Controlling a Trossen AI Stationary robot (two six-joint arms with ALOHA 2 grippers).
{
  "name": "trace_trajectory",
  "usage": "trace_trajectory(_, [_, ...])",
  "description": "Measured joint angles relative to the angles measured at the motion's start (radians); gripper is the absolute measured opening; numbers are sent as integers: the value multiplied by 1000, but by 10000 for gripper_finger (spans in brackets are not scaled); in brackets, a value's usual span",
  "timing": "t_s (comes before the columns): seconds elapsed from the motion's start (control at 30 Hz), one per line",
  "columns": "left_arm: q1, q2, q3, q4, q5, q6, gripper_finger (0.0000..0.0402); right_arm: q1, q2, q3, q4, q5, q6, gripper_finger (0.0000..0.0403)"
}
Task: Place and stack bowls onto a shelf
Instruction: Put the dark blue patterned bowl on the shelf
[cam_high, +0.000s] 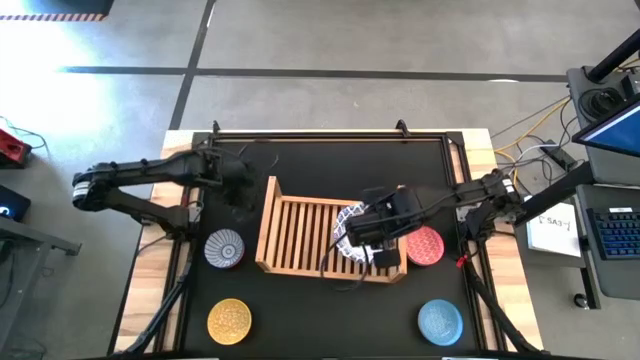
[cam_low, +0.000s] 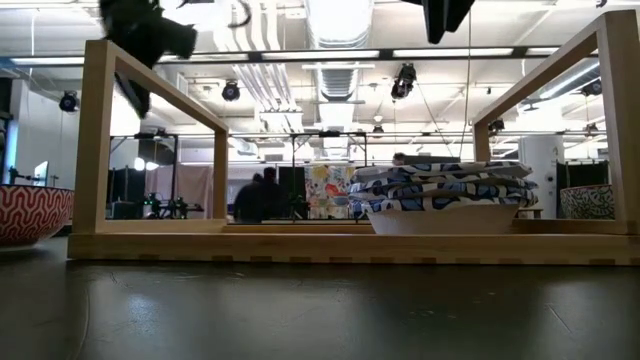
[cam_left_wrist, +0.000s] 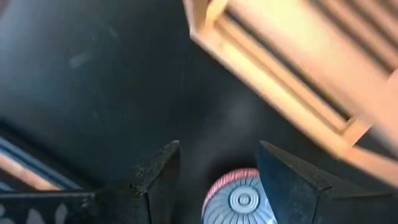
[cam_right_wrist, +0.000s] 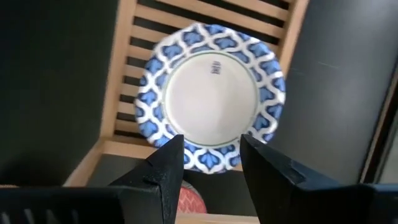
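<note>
Four small bowls remain on the table (cam_high: 300, 320); blue-and-white bowls (cam_high: 349, 230) sit stacked in the shelf (cam_high: 290, 235), right end effector (cam_high: 372, 240) open, empty above them.

Black mat (cam_high: 300, 310) covers the work surface; light wooden table edge (cam_high: 150, 250) shows as a strip along the mat's left side. Grey concrete floor (cam_high: 350, 40) lies beyond the mat's far side, crossed by dark tape lines. Right of the mat: white paper sheet (cam_high: 555, 228), then a dark keyboard (cam_high: 618, 235) just beside it. Yellow and white cables (cam_high: 530, 135) trail on the floor past the mat's far right corner. Red device (cam_high: 12, 150) sits well left of the mat. Low view: dark-clothed people (cam_low: 262, 195) stand far behind the mat; ceiling strip lights (cam_low: 340, 20) overhead.
</note>
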Motion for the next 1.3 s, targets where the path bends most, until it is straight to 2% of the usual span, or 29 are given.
trace_trajectory(0.2, [-36, -67, -170, 5, 36, -80, 192, -31, -19, -14, 42, 3, -4, 146])
trace_trajectory(0.47, [-108, -88, -308, 15, 78, -22, 192, -46, -17, -14, 68, 3, -35, 146])
trace_trajectory(0.63, [-132, -63, -360, 32, 115, -17, 192, -46, -17, -14, 89, 3, -28, 146])
trace_trajectory(0.97, [-137, -36, -449, 190, 115, -16, 192, -46, -14, -14, 91, 3, -27, 146])
trace_trajectory(1.3, [-137, 42, -486, 242, 107, -32, 180, -46, -14, -14, 93, 2, -27, 146])
